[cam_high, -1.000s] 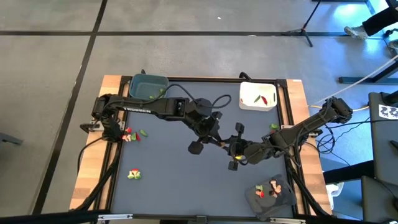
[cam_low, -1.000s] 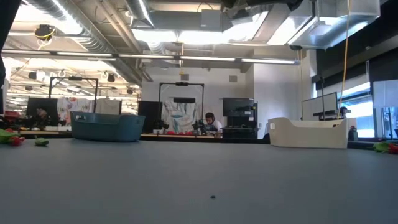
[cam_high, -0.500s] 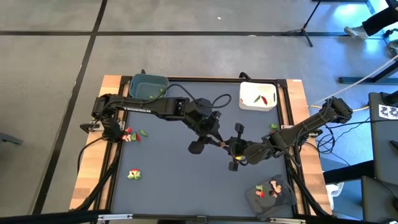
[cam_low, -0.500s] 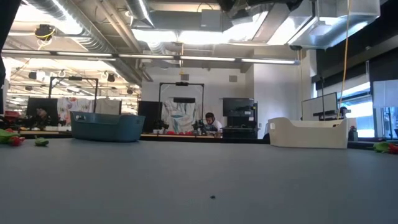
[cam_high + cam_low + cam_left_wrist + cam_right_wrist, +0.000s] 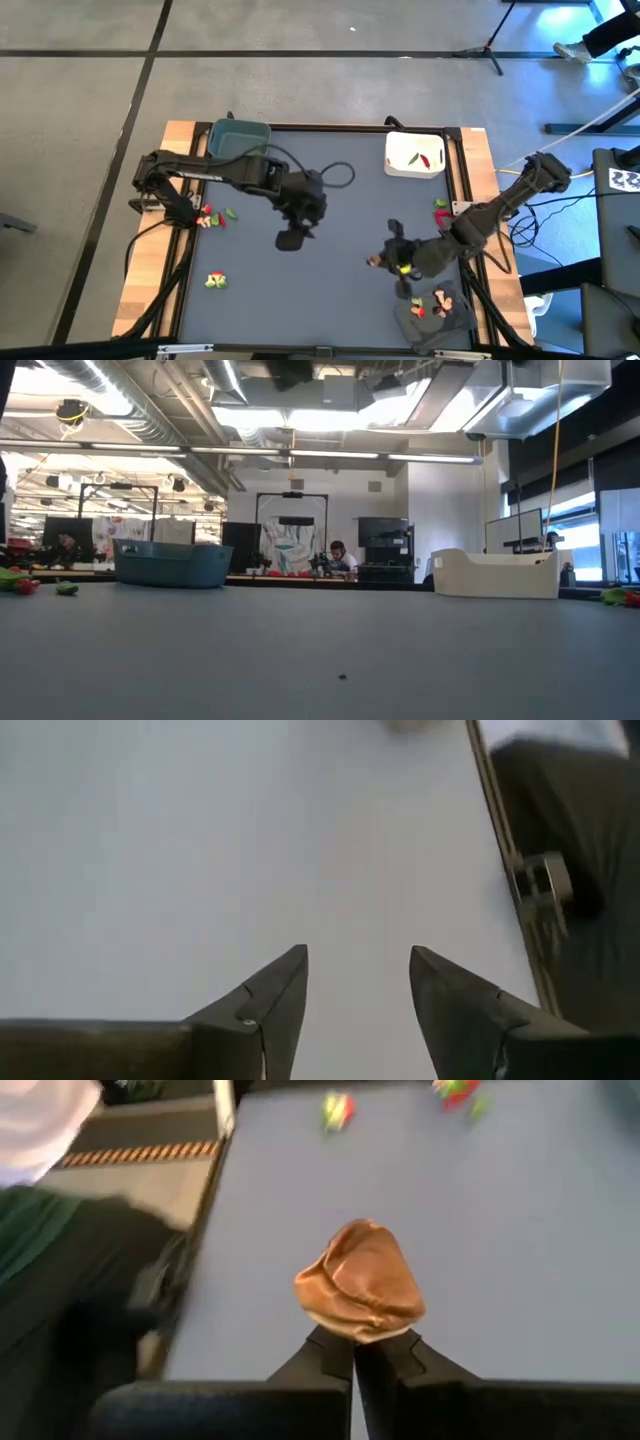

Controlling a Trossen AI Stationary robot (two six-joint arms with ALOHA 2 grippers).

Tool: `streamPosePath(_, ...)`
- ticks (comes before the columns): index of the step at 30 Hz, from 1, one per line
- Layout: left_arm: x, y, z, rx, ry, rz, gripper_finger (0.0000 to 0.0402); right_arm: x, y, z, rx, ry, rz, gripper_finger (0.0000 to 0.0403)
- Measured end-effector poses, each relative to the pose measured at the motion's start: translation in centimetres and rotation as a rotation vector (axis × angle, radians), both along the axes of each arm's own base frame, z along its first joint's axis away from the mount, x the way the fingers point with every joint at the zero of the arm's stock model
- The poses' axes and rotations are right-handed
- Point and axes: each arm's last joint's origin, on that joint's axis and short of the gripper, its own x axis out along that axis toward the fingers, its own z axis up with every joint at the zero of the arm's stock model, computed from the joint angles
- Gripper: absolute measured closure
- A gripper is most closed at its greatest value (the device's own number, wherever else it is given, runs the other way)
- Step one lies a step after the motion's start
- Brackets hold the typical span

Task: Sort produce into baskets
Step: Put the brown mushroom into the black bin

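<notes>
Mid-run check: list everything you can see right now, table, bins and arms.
blue-grey tub: one, top-left corner of the mat in the high view
white tub: one, top right; red and green pieces inside
dark grey tray: one, bottom-right corner; red and pale pieces inside
left cluster: red and green, loose at the mat's left edge
lower cluster: green and red, loose, lower left
edge piece: green and red, by the right edge
brown piece: one, in the right claw
person: one, in the room behind the table
left claw: open, empty, over mid-mat
right claw: shut on the brown piece, near the tray
</notes>
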Motion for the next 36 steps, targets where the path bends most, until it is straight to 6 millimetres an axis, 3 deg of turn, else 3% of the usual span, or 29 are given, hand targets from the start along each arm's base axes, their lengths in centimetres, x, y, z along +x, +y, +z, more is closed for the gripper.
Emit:
streamPosePath(8,-1.5,-3.0,-2.2,-0.028,0.176,0.013,0.0251,-4.8,2.7,-2.0,0.231,0.381,-0.083,0.0398)
streamPosePath(14,-2.6,-4.4,-3.6,-0.019,0.277,0.024,0.0262,-8.4,4.3,-3.0,0.322,0.554,-0.225,0.0398)
streamPosePath(18,-3.7,-4.9,-4.4,0.008,0.310,0.069,0.0268,-10.0,5.2,-4.9,0.352,0.626,-0.313,0.0398)
streamPosePath(26,-5.9,-5.1,-6.7,0.049,0.409,0.209,0.0270,-11.1,5.6,-8.6,0.318,0.716,-0.445,0.0397)
streamPosePath(32,-6.7,-5.4,-8.9,0.067,0.472,0.231,0.0270,-11.0,5.8,-9.1,0.326,0.745,-0.460,0.0395)
streamPosePath(36,-6.8,-5.3,-9.7,0.065,0.486,0.257,0.0270,-11.1,5.9,-9.1,0.360,0.779,-0.487,0.0359)
